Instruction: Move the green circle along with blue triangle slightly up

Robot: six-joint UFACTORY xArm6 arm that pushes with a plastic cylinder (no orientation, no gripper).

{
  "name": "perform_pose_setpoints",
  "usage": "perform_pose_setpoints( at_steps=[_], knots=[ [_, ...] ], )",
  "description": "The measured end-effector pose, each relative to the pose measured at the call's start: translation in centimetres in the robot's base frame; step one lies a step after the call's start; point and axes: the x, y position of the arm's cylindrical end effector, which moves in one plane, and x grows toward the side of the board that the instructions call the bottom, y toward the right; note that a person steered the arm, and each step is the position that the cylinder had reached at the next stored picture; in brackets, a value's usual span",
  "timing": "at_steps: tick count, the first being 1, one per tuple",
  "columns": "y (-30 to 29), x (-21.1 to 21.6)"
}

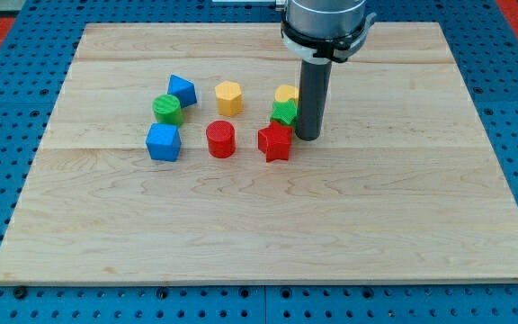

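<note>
The green circle lies at the board's left, touching the blue triangle just above and to its right. My tip rests on the board well to the view's right of both, right beside a green star and a red star.
A blue cube sits just below the green circle. A red cylinder and a yellow hexagon lie between the pair and my tip. A yellow block sits behind the green star. The wooden board ends at blue matting.
</note>
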Motion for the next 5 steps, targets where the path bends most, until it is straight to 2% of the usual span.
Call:
perform_pose_setpoints(
  at_steps=[1, 2, 3, 5],
  knots=[
    [0.2, 0.0],
    [2.1, 3.2],
    [-4.2, 6.2],
    [-19.9, 7.3]
  ],
)
